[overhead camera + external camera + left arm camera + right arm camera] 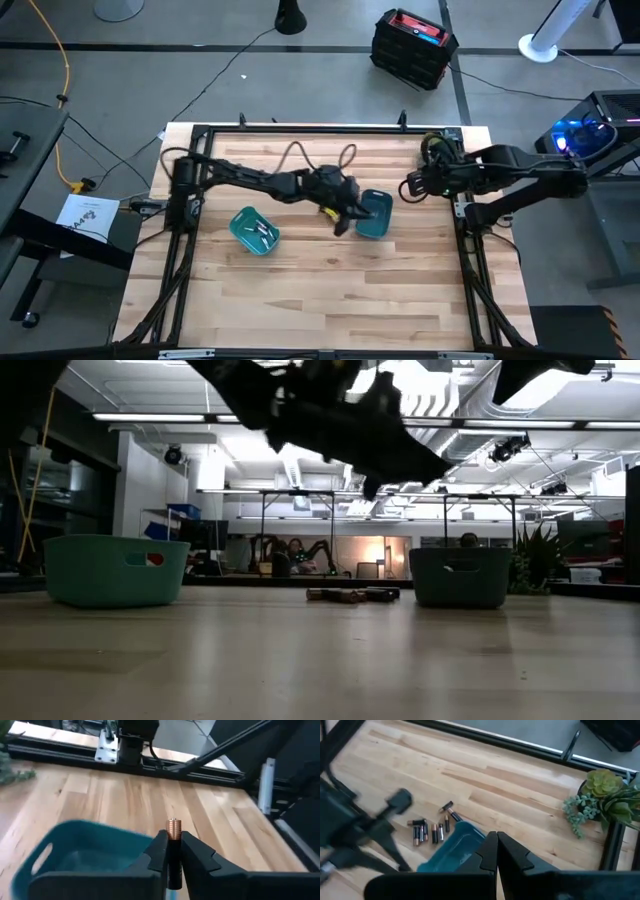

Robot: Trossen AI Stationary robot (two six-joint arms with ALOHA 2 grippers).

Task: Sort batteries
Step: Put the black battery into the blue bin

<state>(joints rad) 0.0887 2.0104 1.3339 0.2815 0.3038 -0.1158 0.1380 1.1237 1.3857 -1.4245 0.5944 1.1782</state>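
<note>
**Battery held over the right-hand teal bin**

A single battery (173, 851), dark-bodied with a copper-coloured end, is gripped between the fingers of the left gripper (173, 857), which is held above the table (330, 290) at the near edge of the right-hand teal bin (375, 214). In the left wrist view that bin (75, 855) is seen just below the held cell; its contents cannot be made out. Several small cells are seen lying inside the left-hand teal bin (253, 230). A loose cluster of batteries (431, 830) is left on the wood just beside the right-hand bin, also visible between the two bins in the low view. The right gripper (496, 851) is kept apart at the table's right side, its fingers pressed together and nothing held.
</note>
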